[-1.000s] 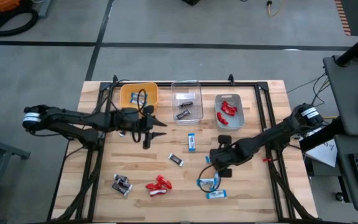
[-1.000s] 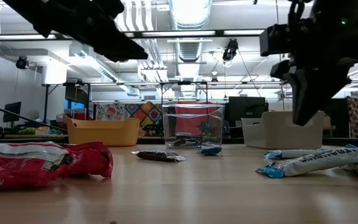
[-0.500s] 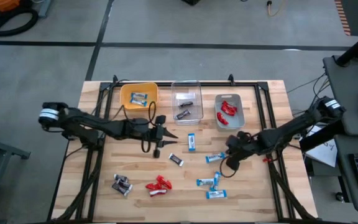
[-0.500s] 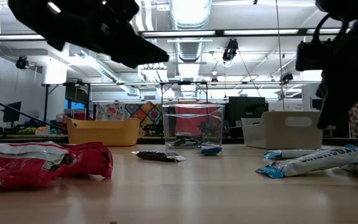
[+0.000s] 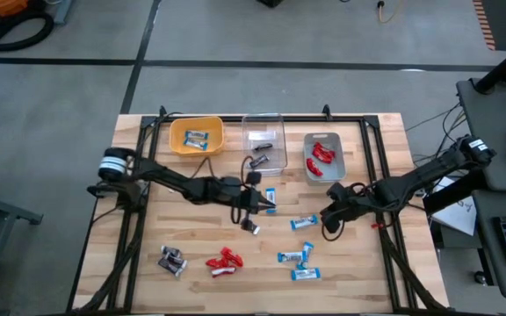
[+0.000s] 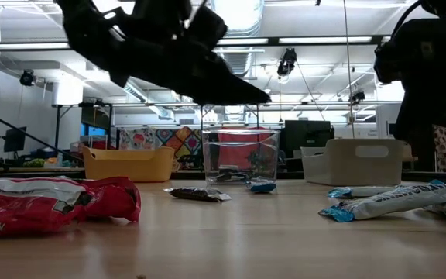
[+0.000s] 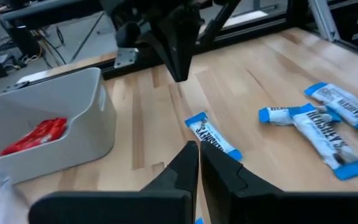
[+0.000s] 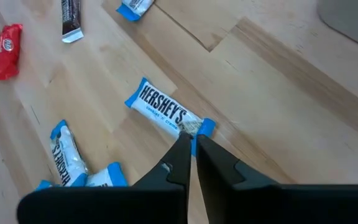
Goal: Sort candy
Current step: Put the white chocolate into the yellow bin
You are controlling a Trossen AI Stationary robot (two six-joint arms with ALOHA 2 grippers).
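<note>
Right wrist view: right gripper [image 8: 190,144] has its fingers pressed together, empty, tips just over one end of a blue-and-white candy [image 8: 166,115] lying flat on the table [image 8: 278,93]. Risk: descending closed, the tips would shove or spin the wrapper instead of straddling it; they must open first. Further out, left gripper [image 7: 199,163] is also closed and empty, the same blue-and-white bar [image 7: 213,137] just ahead of its tips. Same risk there. Beyond that, the grey bin [image 7: 73,124] holds red candy [image 7: 33,135]; a wide swing could knock it.
</note>
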